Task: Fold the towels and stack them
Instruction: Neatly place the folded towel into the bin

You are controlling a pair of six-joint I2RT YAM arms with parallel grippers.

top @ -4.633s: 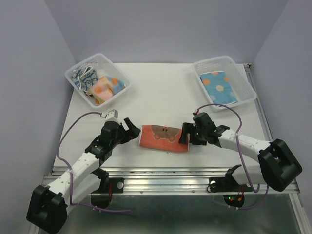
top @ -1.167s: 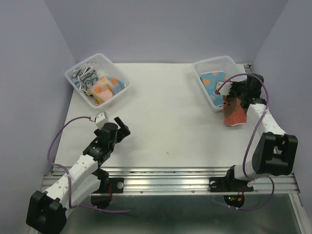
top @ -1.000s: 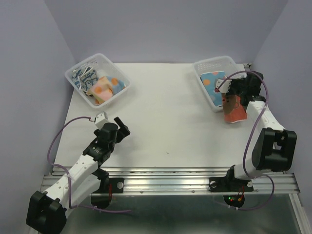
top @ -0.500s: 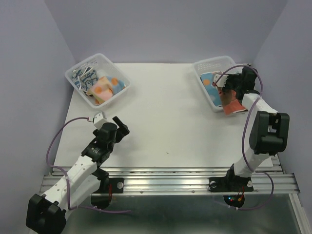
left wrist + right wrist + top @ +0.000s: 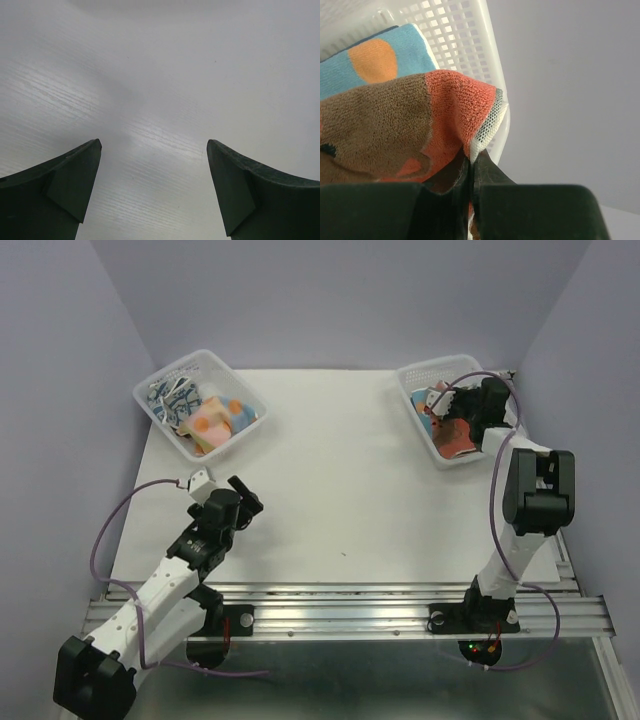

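Our right arm (image 5: 528, 485) stands steeply from its base and reaches far out to about 1 o'clock on the counter (image 5: 340, 470). Its wrist dips into the right basket (image 5: 440, 364). The right tool (image 5: 471, 162) is pinched narrow on the white-hemmed corner of the red-orange towel (image 5: 395, 120). This towel has a brown patch and lies inside that basket on top of the blue towel (image 5: 380, 55) with orange dots. In the wrist view the lattice wall of the basket rises just behind the pinched corner. Our left arm (image 5: 170, 575) lies low and bent, running from its base at 7 o'clock toward the middle of the counter. The left tool (image 5: 240, 498) stands wide at about 8 o'clock, holding nothing, and its wrist view shows only bare counter between the two dark fingers (image 5: 65, 185). At 11 o'clock, the left basket (image 5: 150, 408) holds loose towels (image 5: 210, 420) in orange, blue and a dark blue and white print, well apart from both tools.
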